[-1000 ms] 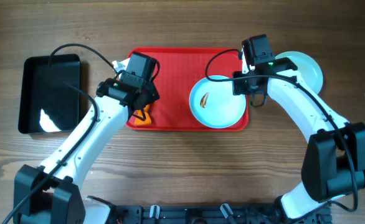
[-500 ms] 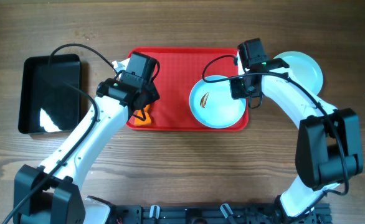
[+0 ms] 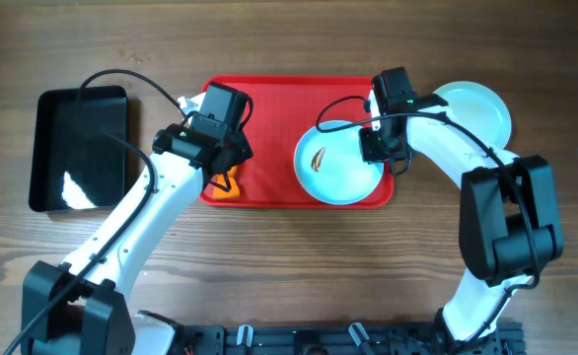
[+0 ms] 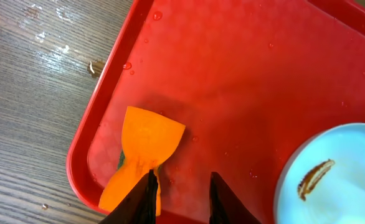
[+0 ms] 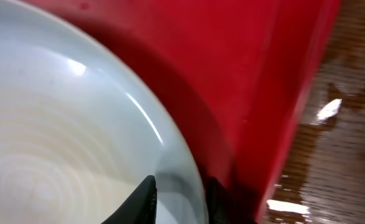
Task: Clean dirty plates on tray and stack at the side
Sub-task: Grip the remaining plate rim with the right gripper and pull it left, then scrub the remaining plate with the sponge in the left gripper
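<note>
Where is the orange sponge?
In the overhead view, the orange sponge lies on the red tray, in its left corner nearest the robot, right by the left claw; the dirty plate sits farther right.

**Right arm reaches in, plate slides left**

The right arm [image 3: 437, 148] swings leftward over the tray [image 3: 269, 108]. Its jaws, which a second ago hang at the tray's right edge, now sit further in, over the right rim of the plate [image 3: 338, 173]. That plate shifts a little to the left along the tray, away from the right rim, and its brown smear [image 3: 317, 158] travels with it and turns slightly. The arm's elbow and lower links also draw in toward the left. With the arm moved off, more of the second plate [image 3: 481, 113] on the table [image 3: 299, 256] is uncovered.
</note>
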You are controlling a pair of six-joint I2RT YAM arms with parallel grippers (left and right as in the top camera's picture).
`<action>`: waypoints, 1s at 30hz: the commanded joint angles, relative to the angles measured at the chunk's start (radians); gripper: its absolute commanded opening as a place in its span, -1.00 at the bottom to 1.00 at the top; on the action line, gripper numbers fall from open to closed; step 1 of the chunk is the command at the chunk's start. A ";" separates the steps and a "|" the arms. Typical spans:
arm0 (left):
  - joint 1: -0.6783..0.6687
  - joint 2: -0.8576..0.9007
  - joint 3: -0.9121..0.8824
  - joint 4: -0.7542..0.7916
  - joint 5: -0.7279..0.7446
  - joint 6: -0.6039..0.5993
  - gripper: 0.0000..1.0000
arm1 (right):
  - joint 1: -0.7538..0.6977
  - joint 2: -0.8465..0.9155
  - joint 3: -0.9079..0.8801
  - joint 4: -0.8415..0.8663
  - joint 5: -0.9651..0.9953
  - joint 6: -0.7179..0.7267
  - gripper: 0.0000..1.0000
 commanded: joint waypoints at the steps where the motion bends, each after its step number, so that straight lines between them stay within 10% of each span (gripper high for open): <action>1: 0.008 0.009 0.007 0.008 0.005 -0.003 -0.52 | 0.010 0.015 -0.008 -0.002 -0.183 -0.006 -0.47; 16: 0.008 0.009 0.007 -0.047 -0.030 0.006 -0.51 | 0.171 0.064 -0.008 0.084 -0.132 0.263 -0.44; 21: 0.008 0.013 -0.008 -0.055 -0.066 0.006 -0.40 | 0.169 0.064 -0.004 0.092 -0.131 0.263 0.02; 30: 0.008 0.113 -0.019 -0.024 -0.069 0.006 -0.51 | 0.166 0.064 0.114 -0.028 -0.128 0.237 -0.15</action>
